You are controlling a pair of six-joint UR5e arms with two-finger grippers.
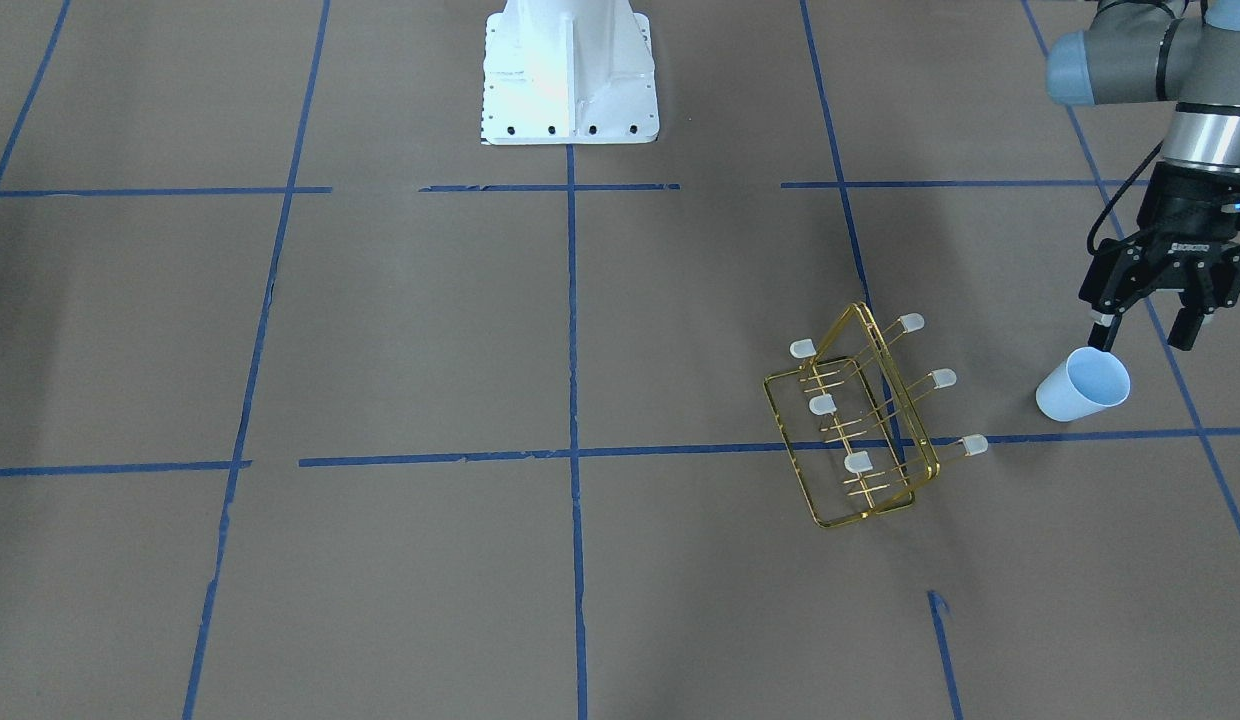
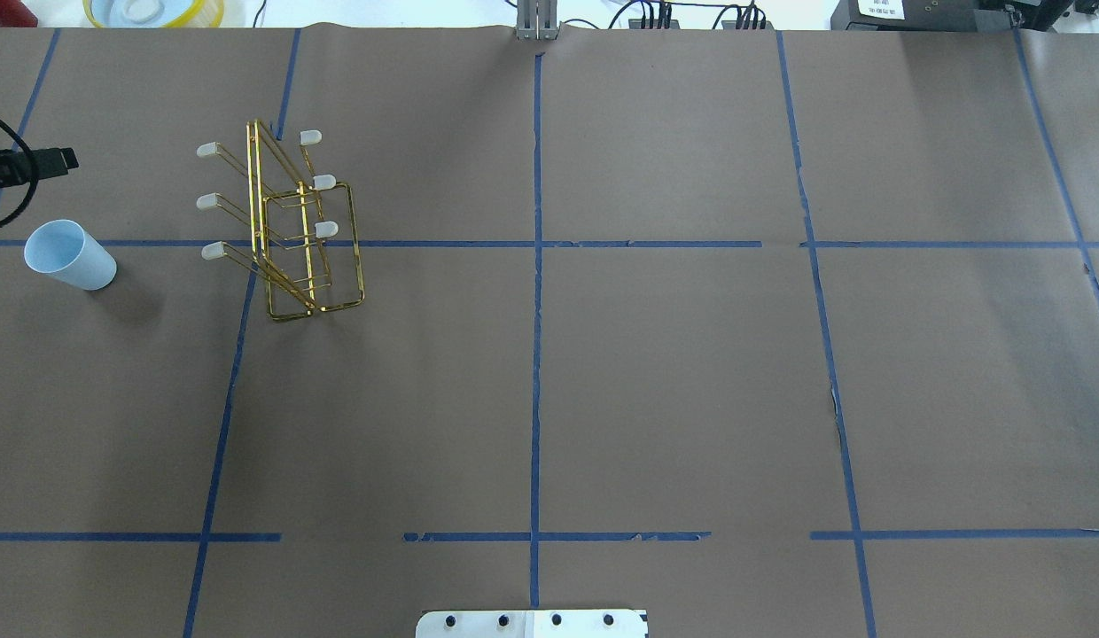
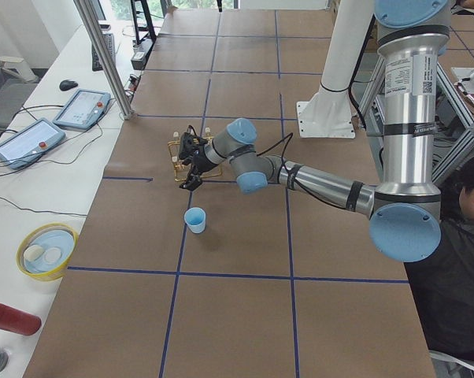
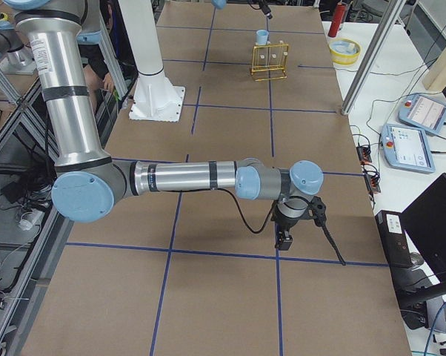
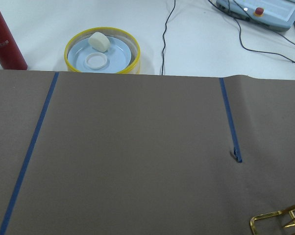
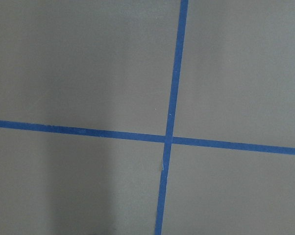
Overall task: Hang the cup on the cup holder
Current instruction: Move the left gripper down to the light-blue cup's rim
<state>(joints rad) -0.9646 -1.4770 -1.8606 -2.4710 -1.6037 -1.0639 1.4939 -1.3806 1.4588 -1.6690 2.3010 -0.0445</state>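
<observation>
Left gripper (image 1: 1143, 331), jaws spread wide and empty, hovers well above the upright cup (image 1: 1083, 386), the pickup apparently not yet begun. It would next need to drop around the rim and close. The cup holder (image 1: 899, 390) waits farther off, unloaded.

Cup (image 1: 1080, 390) smooth matt plastic; cup holder (image 1: 898, 390) glossy gold metal wire.

Taped brown table (image 5: 137, 156), yellow-rimmed dish (image 5: 119, 55) beyond, cup holder (image 5: 272, 215) corner (bottom right)
</observation>
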